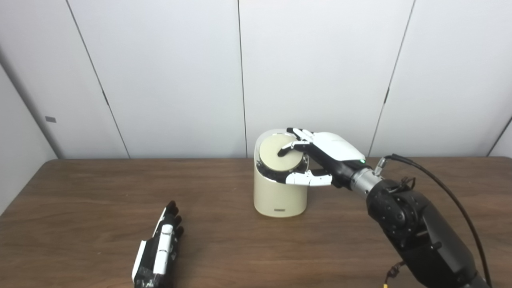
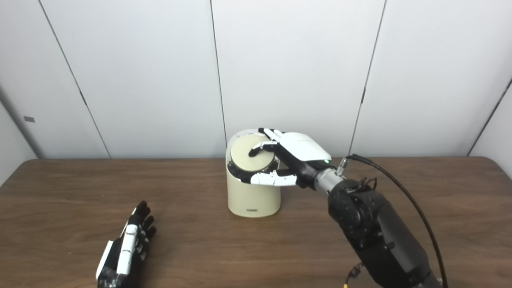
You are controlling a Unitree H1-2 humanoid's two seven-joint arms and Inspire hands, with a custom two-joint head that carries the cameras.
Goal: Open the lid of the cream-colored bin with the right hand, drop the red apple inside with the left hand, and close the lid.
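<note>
Resting on the wooden table [image 1: 80, 192], cream-colored bin [image 1: 280, 198] stands upright, lid [image 1: 280, 153] down, contents hidden; right hand [image 1: 320, 158] lies over lid, fingers spread, thumb at rim; left hand [image 1: 160, 246] flat, empty, fingers extended; apple unseen.

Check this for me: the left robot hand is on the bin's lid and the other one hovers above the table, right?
Not quite: it is the right robot hand on the lid of the bin. The left robot hand hovers above the table, holding nothing. The left eye view shows it.
</note>
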